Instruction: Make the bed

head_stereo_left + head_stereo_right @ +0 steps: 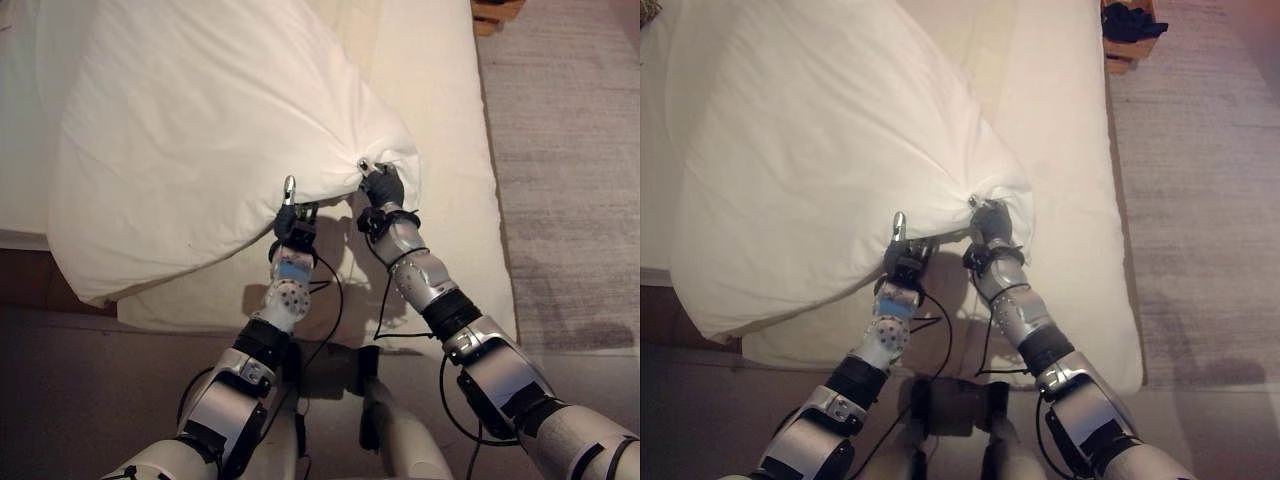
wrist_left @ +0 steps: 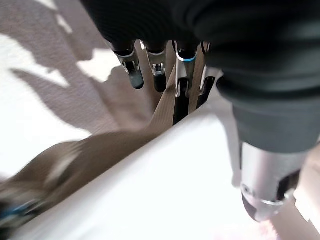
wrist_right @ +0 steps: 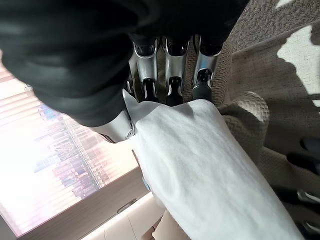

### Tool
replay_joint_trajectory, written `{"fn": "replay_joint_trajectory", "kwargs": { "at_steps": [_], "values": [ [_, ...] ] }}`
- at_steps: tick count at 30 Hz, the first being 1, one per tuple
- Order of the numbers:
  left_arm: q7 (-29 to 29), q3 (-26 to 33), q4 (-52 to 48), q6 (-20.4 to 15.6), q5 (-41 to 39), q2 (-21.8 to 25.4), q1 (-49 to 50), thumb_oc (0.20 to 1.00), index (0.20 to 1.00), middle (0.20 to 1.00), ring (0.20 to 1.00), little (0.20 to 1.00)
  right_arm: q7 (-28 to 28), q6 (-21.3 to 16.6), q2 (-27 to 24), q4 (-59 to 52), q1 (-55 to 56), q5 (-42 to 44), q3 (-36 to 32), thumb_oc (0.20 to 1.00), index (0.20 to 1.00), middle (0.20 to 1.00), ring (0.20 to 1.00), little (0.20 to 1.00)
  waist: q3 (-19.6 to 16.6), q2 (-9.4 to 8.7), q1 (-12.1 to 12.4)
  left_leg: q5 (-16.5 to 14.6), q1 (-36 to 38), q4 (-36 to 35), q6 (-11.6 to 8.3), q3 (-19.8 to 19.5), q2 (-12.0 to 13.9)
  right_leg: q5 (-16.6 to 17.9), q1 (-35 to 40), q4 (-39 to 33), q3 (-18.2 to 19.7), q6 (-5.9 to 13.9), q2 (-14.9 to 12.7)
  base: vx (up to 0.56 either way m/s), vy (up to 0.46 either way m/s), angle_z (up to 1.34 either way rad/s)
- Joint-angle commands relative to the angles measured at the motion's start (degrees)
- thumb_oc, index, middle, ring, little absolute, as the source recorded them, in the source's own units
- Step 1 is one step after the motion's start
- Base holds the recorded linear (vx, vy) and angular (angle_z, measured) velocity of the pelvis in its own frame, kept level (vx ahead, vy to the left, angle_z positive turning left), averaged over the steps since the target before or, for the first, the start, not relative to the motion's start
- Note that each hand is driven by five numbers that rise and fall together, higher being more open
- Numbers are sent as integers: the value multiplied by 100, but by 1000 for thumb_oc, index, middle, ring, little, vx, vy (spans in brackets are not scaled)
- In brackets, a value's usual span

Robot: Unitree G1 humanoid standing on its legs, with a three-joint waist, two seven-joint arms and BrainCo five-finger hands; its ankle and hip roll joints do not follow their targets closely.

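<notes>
Centrally, the right hand (image 1: 383, 186) is closed on a gathered corner of the white duvet (image 1: 210, 130); in the right wrist view its fingers (image 3: 172, 75) curl over the bunched white cloth (image 3: 200, 160), with the thumb pressed against the fabric from the other side. Just beside it, the left hand (image 1: 292, 215) reaches up to the lifted lower edge of the same duvet, one finger pointing upward against the cloth. From the left wrist view the fingers (image 2: 159, 70) are spread open near the duvet's edge (image 2: 165, 195), and they do not yet pinch the fabric. Both hands are close together, near the foot end of the bed.

From the grasped corner the duvet fans outward and away from the robot as a large raised sheet, its folds radiating from the right hand, covering much of the mattress (image 1: 450, 120). Its far left edge hangs over the mattress side. A cream bottom sheet is exposed on the robot's right of the duvet. Beyond the bed on that side lies a grey carpet (image 1: 570, 180), and a wooden crate (image 1: 1127, 35) holding dark items stands at the upper corner.
</notes>
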Motion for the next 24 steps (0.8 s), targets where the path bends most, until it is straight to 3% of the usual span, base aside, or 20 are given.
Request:
{"fn": "replay_joint_trajectory", "kwargs": {
  "at_steps": [1,15,24],
  "values": [
    [168,907,451,-955,488,494,-401,1000,1000,1000,1000,1000,-199,-881,-475,-362,635,-12,-590,200,200,200,200,200,-756,-28,-183,-548,171,-2,10,25,-208,-39,59,27,161,406,-24,21,-8,-5],
    [1073,2262,631,-1381,1244,980,39,1000,1000,1000,1000,1000,-387,-1363,-149,-549,1649,243,-1068,200,200,200,200,200,-953,-31,-111,-672,410,-2,-44,10,-140,-172,310,27,28,406,-26,9,-4,1],
    [875,2394,735,-1172,1425,1263,402,1000,1000,1000,1000,1000,-269,-1376,-145,-480,1880,343,-1148,200,200,200,200,200,-984,8,-69,-678,414,-2,-48,-32,-143,-207,350,27,-24,394,-31,2,6,2]
  ]
}}
